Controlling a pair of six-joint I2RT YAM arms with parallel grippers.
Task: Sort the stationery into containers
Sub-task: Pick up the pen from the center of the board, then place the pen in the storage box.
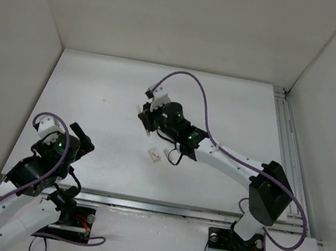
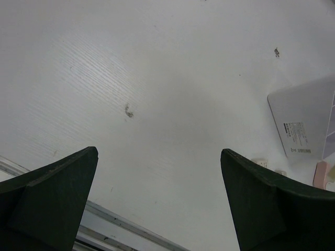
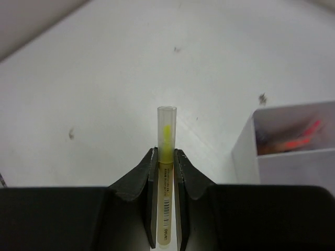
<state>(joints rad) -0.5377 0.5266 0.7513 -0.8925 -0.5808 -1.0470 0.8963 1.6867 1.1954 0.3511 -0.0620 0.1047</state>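
Note:
My right gripper (image 3: 166, 151) is shut on a yellow pen (image 3: 166, 130) with a clear cap, which stands out past the fingertips. It hangs above the table just left of the translucent box (image 3: 245, 151). The box's visible compartment holds pink and orange pens (image 3: 301, 137). In the top view the right gripper (image 1: 149, 110) is at mid-table and its wrist hides most of the box. My left gripper (image 2: 159, 151) is open and empty, raised at the near left (image 1: 82, 140). The box (image 2: 306, 120) and small eraser blocks (image 2: 260, 163) show at the right of the left wrist view.
A white eraser (image 1: 153, 154) lies on the table near the right forearm. A pinkish eraser (image 2: 321, 174) lies below the box. A metal rail (image 1: 160, 207) runs along the near table edge. White walls enclose the table on three sides.

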